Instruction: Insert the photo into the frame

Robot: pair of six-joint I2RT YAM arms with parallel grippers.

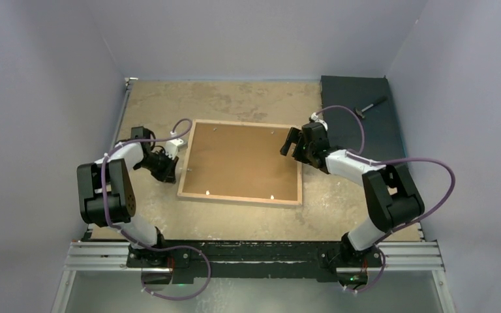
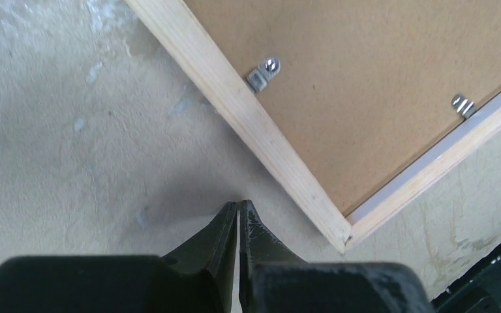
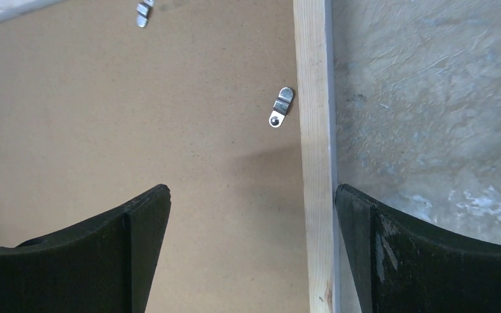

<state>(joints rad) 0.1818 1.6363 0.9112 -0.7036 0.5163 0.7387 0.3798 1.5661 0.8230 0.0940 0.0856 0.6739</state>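
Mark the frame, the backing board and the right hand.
frame (image 1: 238, 198), top view, near wooden rail.
backing board (image 1: 241, 160), top view, middle of the brown panel.
right hand (image 3: 252, 192), right wrist view, midway between its open fingertips.

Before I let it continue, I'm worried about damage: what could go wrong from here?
1. The open right hand straddles one rail of the frame; closing there may drag or tip it.
2. A finger could snag the metal clip beside that rail.
3. The left hand is shut, off the frame's corner, so nothing braces it.
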